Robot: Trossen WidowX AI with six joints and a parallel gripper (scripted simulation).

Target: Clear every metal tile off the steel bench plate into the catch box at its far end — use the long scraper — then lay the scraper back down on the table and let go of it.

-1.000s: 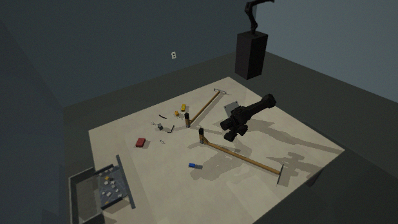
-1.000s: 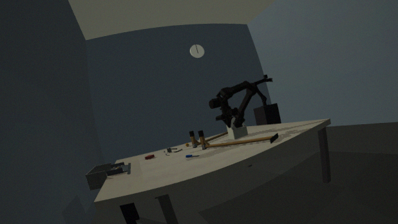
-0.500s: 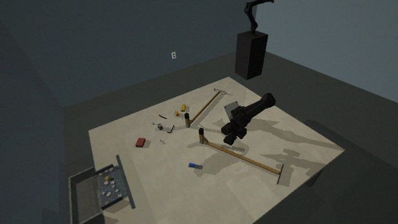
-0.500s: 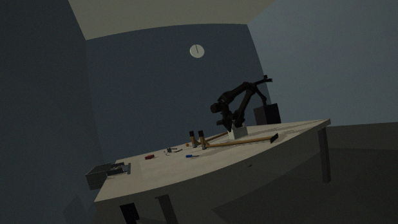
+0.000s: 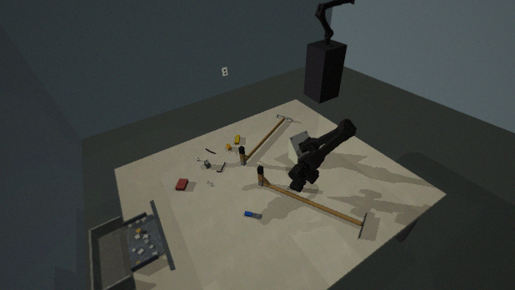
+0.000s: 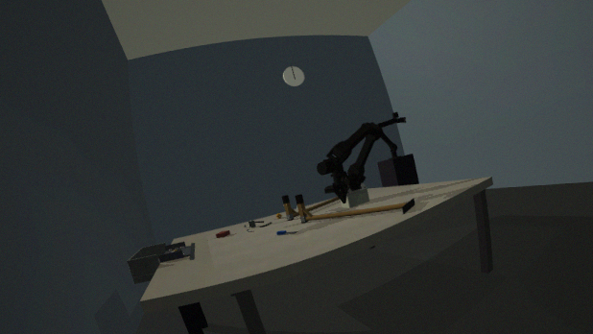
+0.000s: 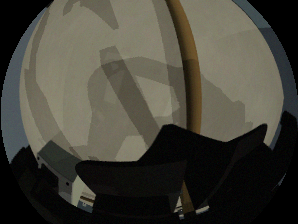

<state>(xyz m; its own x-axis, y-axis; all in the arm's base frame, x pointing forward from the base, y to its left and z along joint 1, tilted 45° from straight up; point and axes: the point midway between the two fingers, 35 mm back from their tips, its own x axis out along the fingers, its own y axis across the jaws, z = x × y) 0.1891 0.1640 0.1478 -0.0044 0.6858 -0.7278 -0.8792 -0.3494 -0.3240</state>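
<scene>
The long scraper (image 5: 315,204) (image 6: 355,212) (image 7: 194,95) lies on the table, with a flat dark blade (image 5: 362,226) (image 6: 408,206) at the right end and an upright black-topped grip (image 5: 260,176) (image 6: 300,208) at the other. My gripper (image 5: 297,187) (image 6: 343,201) is shut and empty, low beside the scraper's handle, nearer the grip than the blade. Whether it touches the handle is not clear. Several pale metal tiles (image 5: 141,251) and one orange piece (image 5: 138,230) lie on the steel bench plate (image 5: 157,234) (image 6: 188,251). The catch box (image 5: 93,250) (image 6: 144,270) adjoins its far end.
A second wooden-handled tool (image 5: 267,137) with a rake-like head lies behind, with its own upright grip (image 5: 242,156). A red block (image 5: 182,184) (image 6: 223,234), a blue block (image 5: 248,213) (image 6: 281,232), a yellow block (image 5: 237,139) and small dark pieces are on the table.
</scene>
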